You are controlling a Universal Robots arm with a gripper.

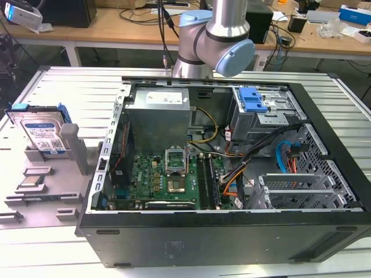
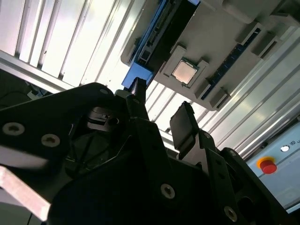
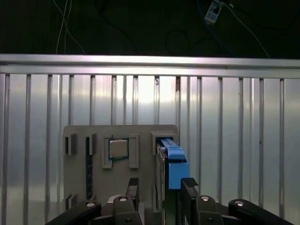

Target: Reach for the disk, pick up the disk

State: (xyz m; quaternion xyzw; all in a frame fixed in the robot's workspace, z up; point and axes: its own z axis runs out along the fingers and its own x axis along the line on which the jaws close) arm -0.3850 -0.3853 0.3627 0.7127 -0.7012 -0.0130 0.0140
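Ribbed metal surface point(image 1: 64, 87) carries a grey holder point(image 1: 72, 147), and the disk point(image 1: 42, 134) stands on edge in it, beside the open computer case point(image 1: 232, 231). The hand point(image 3: 161, 183) hovers over it, spread and empty. The disk looks stiff, weighty and smooth, so I'd pinch across its flat faces.

Exterior view: high, wide, over computer case point(image 1: 232, 237). Both wrist views: close, past claw point(image 3: 160, 183), sharing gray holder point(image 3: 77, 173).

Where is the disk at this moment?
At the exterior view's left, the disk stands on edge in the grey fixture, beside the open computer case and near the processor chip.
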